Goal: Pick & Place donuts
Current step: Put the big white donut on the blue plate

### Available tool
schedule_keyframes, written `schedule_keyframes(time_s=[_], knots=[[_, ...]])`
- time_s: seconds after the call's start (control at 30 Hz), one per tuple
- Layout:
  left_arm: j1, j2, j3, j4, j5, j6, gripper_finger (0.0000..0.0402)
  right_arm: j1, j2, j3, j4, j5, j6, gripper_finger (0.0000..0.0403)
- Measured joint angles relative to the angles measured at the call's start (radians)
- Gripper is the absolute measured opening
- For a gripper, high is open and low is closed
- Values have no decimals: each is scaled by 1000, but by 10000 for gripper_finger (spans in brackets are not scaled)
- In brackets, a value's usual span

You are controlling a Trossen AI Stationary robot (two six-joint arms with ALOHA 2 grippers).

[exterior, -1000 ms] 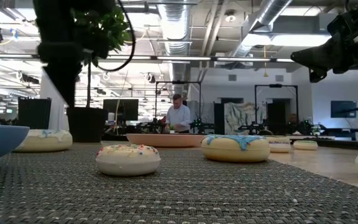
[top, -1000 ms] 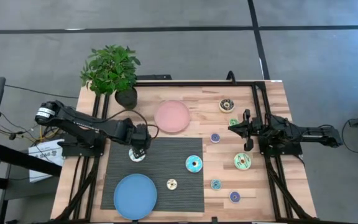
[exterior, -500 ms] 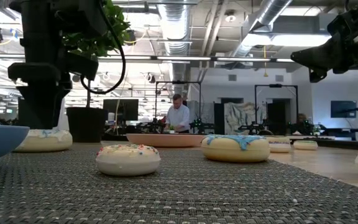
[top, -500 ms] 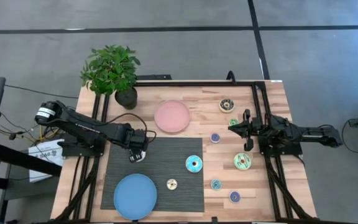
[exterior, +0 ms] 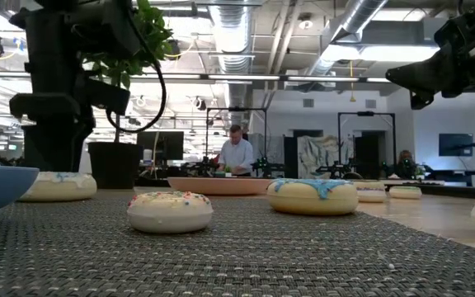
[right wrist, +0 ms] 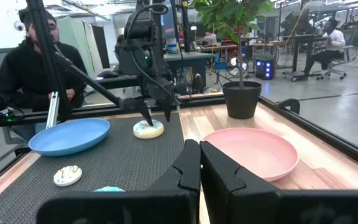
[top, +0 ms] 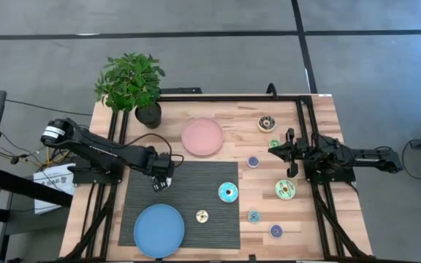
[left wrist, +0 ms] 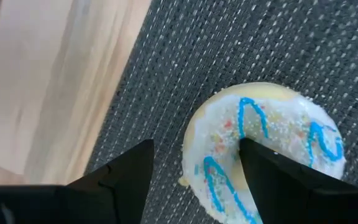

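Observation:
The donuts lie scattered over the table. A cream one with white icing and blue drizzle [top: 161, 183] [left wrist: 272, 143] [right wrist: 148, 129] lies flat on the dark mat [top: 188, 175]. My left gripper [top: 159, 175] [left wrist: 194, 146] [right wrist: 158, 118] is open and points down right over it. One finger stands over the ring's hole and the other outside its rim. My right gripper [top: 291, 155] [right wrist: 199, 168] is shut and hovers above the table's right half, holding nothing. My left gripper comes at the drizzled donut from above with one finger [left wrist: 263, 177] at the hole and the other [left wrist: 126, 177] beside the outer rim [left wrist: 188, 146]. I cannot tell whether either finger touches the donut. It lies flat on the mat.
A teal donut [top: 228, 192] and a small cream one [top: 202, 215] also lie on the mat, beside the blue plate [top: 158, 230]. The pink plate [top: 202, 136] and a potted plant [top: 134, 88] stand farther back. More donuts [top: 284, 190] dot the bare wood on the right.
My left gripper has come down and moved slightly toward the table's left and near edges, ending over the drizzled donut. The donut has stayed in place.

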Motion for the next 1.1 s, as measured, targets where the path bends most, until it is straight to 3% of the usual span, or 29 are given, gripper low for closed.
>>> schedule_keyframes(time_s=[0.43, 1.1], knots=[[0, 0, -11, -7, 77, 39, 231, 0, 0, 0, 0, 0, 0, 0], [0, 1, -11, 3, 9, 40, 231, 0, 0, 0, 0, 0, 0, 0]])
